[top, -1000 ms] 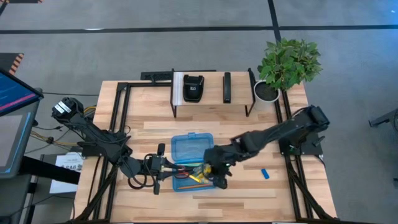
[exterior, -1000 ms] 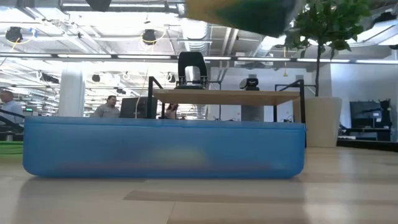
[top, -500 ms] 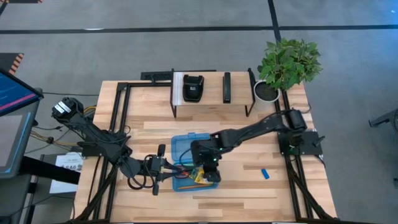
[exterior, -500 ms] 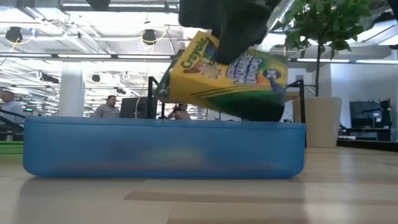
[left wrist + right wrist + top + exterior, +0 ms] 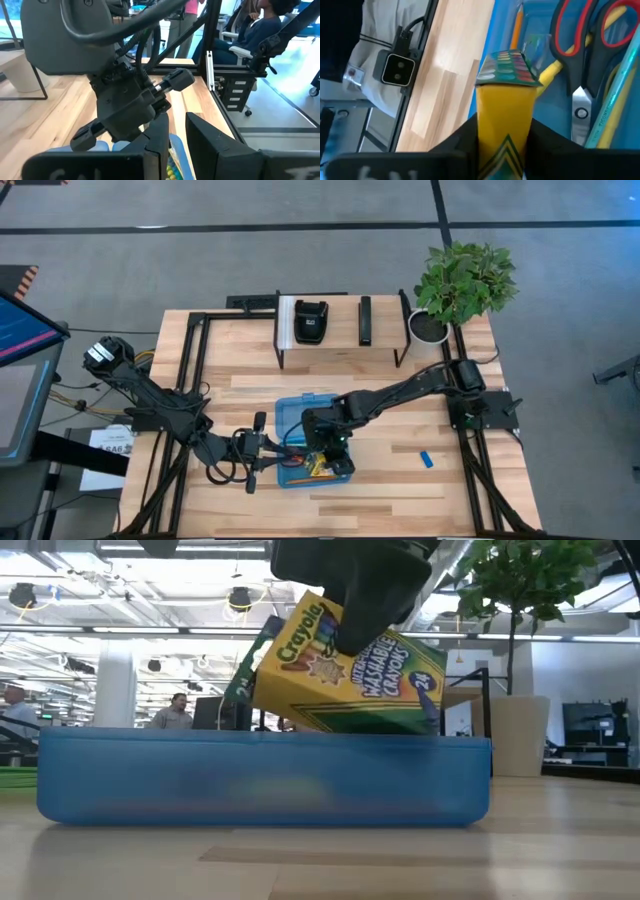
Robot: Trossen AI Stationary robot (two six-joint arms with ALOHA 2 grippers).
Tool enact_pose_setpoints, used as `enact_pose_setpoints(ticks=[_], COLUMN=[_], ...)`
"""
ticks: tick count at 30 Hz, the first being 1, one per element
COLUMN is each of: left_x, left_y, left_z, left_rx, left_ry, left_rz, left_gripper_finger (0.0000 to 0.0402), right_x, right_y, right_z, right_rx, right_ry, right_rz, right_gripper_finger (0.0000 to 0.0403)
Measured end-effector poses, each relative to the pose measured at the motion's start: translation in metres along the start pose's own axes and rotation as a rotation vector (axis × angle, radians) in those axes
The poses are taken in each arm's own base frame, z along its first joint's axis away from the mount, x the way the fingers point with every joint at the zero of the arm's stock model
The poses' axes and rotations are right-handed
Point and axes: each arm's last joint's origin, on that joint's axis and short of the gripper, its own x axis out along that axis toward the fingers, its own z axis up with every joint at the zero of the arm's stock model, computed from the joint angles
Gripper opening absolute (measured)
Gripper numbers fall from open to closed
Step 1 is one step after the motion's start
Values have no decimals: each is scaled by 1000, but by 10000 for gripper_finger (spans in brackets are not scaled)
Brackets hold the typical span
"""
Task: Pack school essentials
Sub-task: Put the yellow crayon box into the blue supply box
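The right end effector (image 5: 328,448) sits over the blue bin (image 5: 290,412) at lower centre of the high view, its fingers clamped on either side of the crayon box (image 5: 335,670). In the low view the box hangs tilted above the bin's rim, its lower edge dipping behind the near wall. Its yellow face reads "Crayola", "ULTRA-CLEAN WASHABLE CRAYONS" and "24" — the green end flap faces the frame's left.

The right wrist view looks down the box into the bin, where red-handled scissors (image 5: 582,55), a yellow pencil (image 5: 549,72) and a teal pencil (image 5: 610,110) lie just past it.

The left end effector (image 5: 256,456) waits at the bin's left edge with its fingers a narrow gap apart. From its wrist view the right arm fills the space directly ahead.

A small blue eraser (image 5: 426,459) lies alone on the desk (image 5: 400,395), right of the bin. Along the upper edge of the high view stand a shelf frame with a black device (image 5: 310,322) and a potted plant (image 5: 460,285) at the desk's upper right corner.

People show in the room behind, one seated in a chair (image 5: 262,30).
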Motion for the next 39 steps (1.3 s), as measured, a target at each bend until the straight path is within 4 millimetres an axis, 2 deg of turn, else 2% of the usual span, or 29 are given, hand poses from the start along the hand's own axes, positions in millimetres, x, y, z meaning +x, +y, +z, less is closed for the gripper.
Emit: enact_pose_setpoints(ticks=[7,12,30,39], left_x=[0,0,0,0], left_y=[0,0,0,0], left_z=[0,0,0,0], left_rx=[-2,-2,-2,-3], left_ry=[-1,-1,-1,-1], left_rz=[0,0,0,0], left_gripper_finger=[52,52,52,52], right_x=[1,1,-11,-10], right_y=[1,-2,-10,-8], right_z=[0,0,-1,-1], right_rx=[-35,-38,-97,-100], right_ry=[-1,-5,7,10], right_rz=[-59,-125,-476,-478], right_gripper_finger=[203,226,220,219])
